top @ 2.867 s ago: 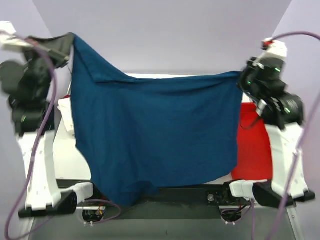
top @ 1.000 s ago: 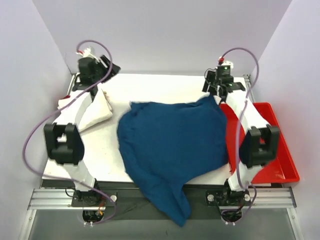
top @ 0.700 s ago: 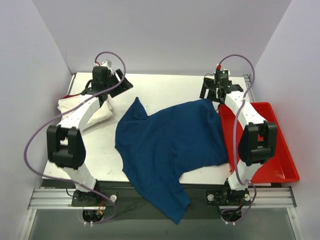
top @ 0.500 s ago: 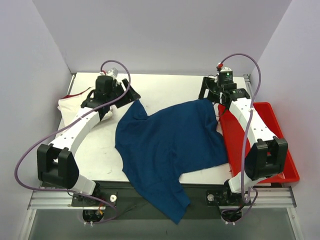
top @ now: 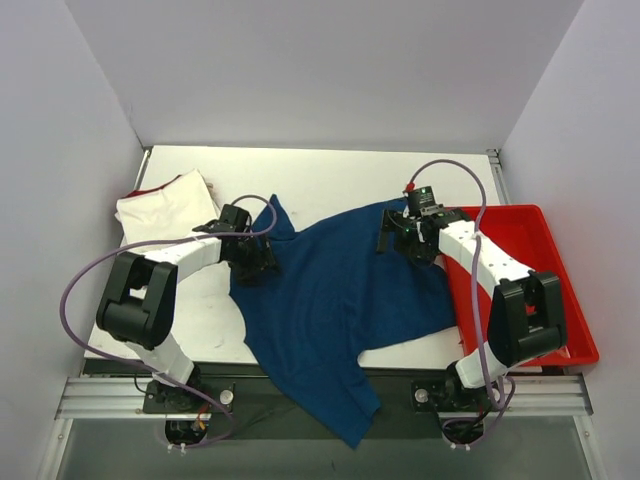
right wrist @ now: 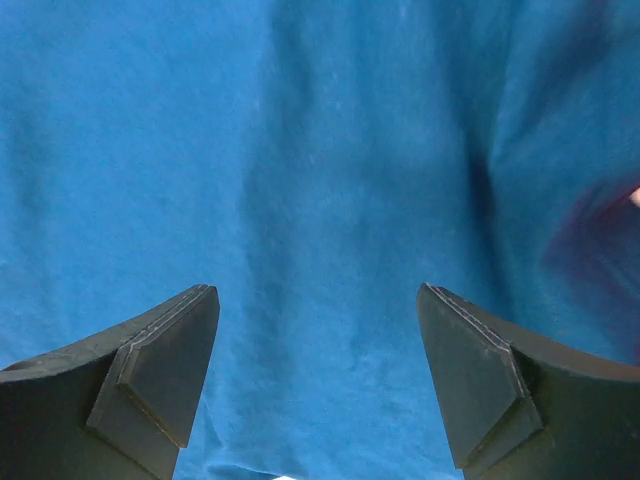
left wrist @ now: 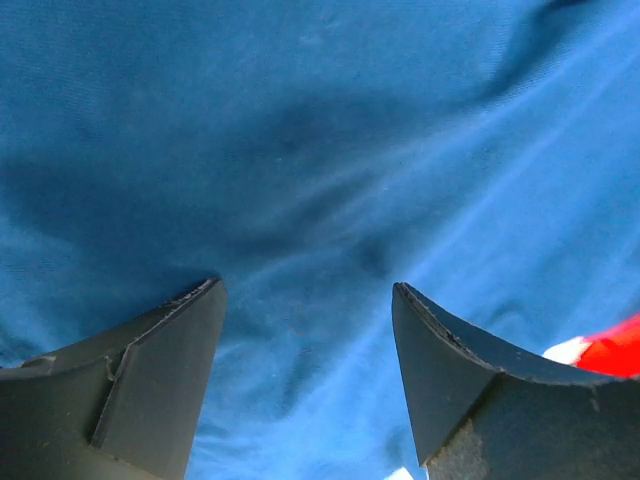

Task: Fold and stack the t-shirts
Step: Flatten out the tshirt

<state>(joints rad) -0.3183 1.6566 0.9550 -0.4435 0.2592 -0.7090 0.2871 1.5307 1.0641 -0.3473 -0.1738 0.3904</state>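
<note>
at the far left of the white desk (top: 320,172) lies the cream-white t-shirt (top: 165,203), a soft folded bundle with a thin red edge showing at its far left corner. it lies apart from both arms.

just to its right, the left end effector (top: 255,262) sits low over the left border of the teal-blue t-shirt (top: 340,295). in the left wrist view its two dark, matte, wedge-shaped fingers (left wrist: 160,370) stand spread apart with nothing between them; below them is blue knit cloth with shallow creases, and a scrap of red and white shows at the lower right corner.

the teal-blue t-shirt is spread rumpled across the middle of the desk, an uneven shape with a pointed flap sticking up at its far left corner. a long tongue of it hangs over the near edge of the desk, between the two arm bases.

the right end effector (top: 398,240) is low over the far right part of the same shirt. the right wrist view shows its dark fingers (right wrist: 480,390) wide apart and holding nothing, with smooth, faintly wrinkled blue cloth filling the frame.

at the far right sits a red plastic tray (top: 545,300), rectangular and glossy; the shirt's right edge reaches its left rim.
</note>
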